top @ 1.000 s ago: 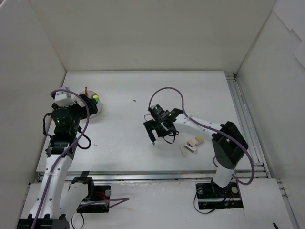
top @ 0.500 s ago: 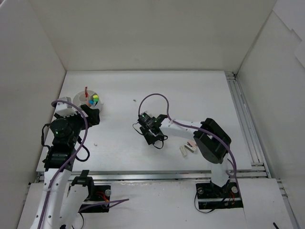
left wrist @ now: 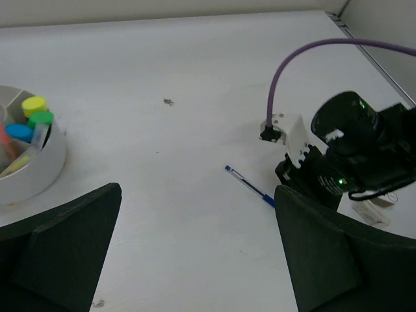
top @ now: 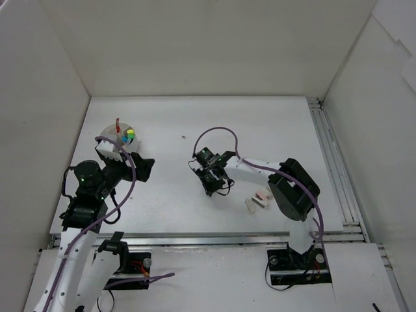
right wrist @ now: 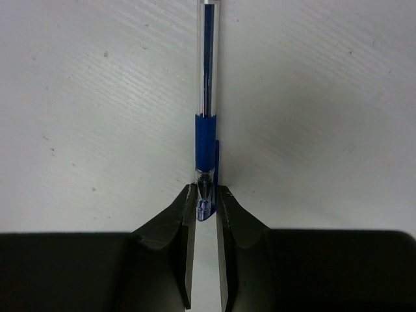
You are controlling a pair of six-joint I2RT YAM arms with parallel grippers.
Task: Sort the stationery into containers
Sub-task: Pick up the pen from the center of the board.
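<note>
Pen (right wrist: 207,110) lies flat, its near end pinched in the closed right tool (right wrist: 205,196).

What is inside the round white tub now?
Inside the tub stand three upright highlighters: yellow end, green end, blue end, plus a red stick. The tub's wall hides their lower parts and anything lying on the bottom.

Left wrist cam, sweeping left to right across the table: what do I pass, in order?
tub → pen → right arm
</note>
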